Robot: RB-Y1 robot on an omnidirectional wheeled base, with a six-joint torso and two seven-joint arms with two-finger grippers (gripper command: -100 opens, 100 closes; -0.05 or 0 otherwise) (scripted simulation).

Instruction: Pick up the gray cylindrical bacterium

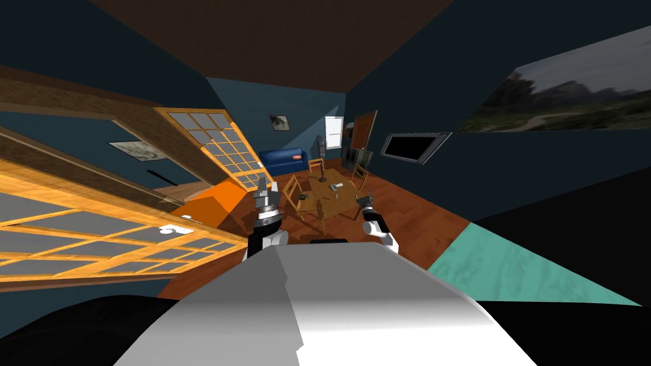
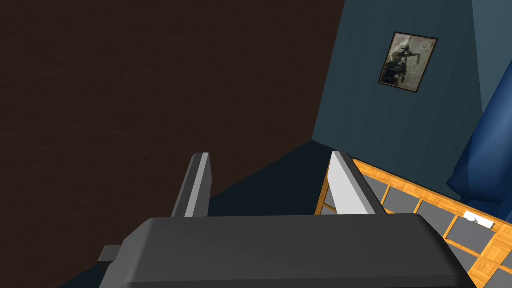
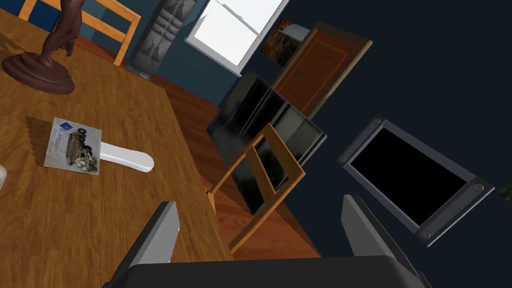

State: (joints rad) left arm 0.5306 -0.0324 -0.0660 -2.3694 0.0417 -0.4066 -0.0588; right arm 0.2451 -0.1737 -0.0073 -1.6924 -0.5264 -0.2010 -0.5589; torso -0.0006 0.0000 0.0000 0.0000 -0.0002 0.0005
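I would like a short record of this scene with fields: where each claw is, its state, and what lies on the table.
left claw: open, empty, held up to the left of the table
right claw: open, empty, near a corner of the brown wooden table
on table: dark brown statuette on a round base; white flat paddle with a printed card
beside table: light wooden chair
target: cannot tell which small thing it is
stage: nothing grasped yet

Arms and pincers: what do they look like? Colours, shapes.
The left pincer and right pincer match: two thin, light grey, blade-like fingers on a dark grey box. The forearms are white with dark joints.
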